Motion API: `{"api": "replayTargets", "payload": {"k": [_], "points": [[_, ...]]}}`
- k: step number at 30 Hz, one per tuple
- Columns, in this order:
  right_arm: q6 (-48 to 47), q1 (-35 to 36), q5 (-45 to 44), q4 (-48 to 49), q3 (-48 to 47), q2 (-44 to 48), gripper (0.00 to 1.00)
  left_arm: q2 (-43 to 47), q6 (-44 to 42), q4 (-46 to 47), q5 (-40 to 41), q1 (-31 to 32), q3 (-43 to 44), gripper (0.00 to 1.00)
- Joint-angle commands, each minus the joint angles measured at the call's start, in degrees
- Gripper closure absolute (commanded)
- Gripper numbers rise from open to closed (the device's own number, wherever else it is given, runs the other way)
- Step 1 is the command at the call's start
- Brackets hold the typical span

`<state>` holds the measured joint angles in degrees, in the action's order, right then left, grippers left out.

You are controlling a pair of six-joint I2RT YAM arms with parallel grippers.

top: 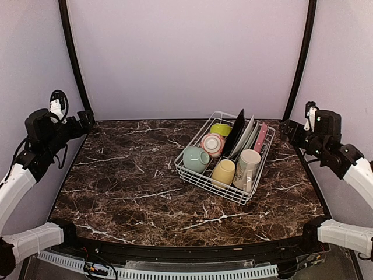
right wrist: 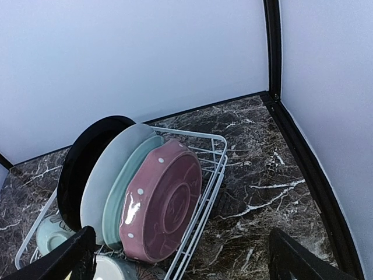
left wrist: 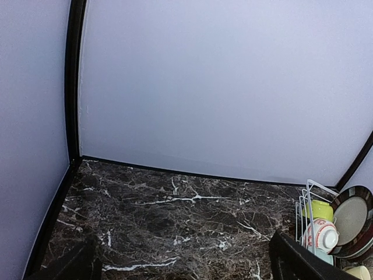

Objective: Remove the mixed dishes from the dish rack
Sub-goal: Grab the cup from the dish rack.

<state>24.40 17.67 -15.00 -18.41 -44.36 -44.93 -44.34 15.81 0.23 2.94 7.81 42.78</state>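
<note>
Both arms are parked at the table's near corners and reach up its outer edges. The left gripper (top: 86, 119) and right gripper (top: 287, 128) hang above the side edges, each with its fingers (left wrist: 294, 259) spread wide and nothing between them, which looks like a ready stance before the first pick. The marbled table (top: 128, 175) lies bare under the left arm, a likely place to set things down. The dish rack (top: 192, 178) sits right of centre, turned at an angle, well apart from the left gripper and near the right one. At its near end the yellow mug (top: 223, 172) and beige mug (top: 247, 169) sit side by side, seemingly tipped to drain, though I cannot tell exactly how. Behind them lie the mint bowl (top: 195, 158) and pink-striped bowl (top: 213, 144) on their sides, then the lime bowl (top: 220, 129) at the far corner. The plates stand on edge along the right side, propped by the wires: the black plate (right wrist: 78, 169), two pale ones, and the pink dotted plate (right wrist: 163, 198) outermost, leaning on its neighbour. They are packed tight, so the rack's low wire wall and the touching rims would crowd any grasp. Black posts (top: 73, 52) and plain walls close in the far side.
</note>
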Motion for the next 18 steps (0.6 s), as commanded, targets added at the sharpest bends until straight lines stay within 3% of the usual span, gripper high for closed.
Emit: {"api": "replayTargets", "payload": {"k": [1,11,18], "points": [[-2.03,1.58,-1.2,-5.26,-7.53,-6.43,0.01,-5.02,-1.81,-1.61,-5.04,0.8,5.99,0.01],[-5.1,3.01,4.64,-8.61,-13.95,-14.06,0.01,-11.92,-2.43,-3.13,-10.3,1.51,12.26,0.01],[-9.91,4.85,19.46,-9.94,-15.62,-16.82,0.01,-16.42,-1.14,-4.08,-16.74,1.68,14.32,0.01]]}}
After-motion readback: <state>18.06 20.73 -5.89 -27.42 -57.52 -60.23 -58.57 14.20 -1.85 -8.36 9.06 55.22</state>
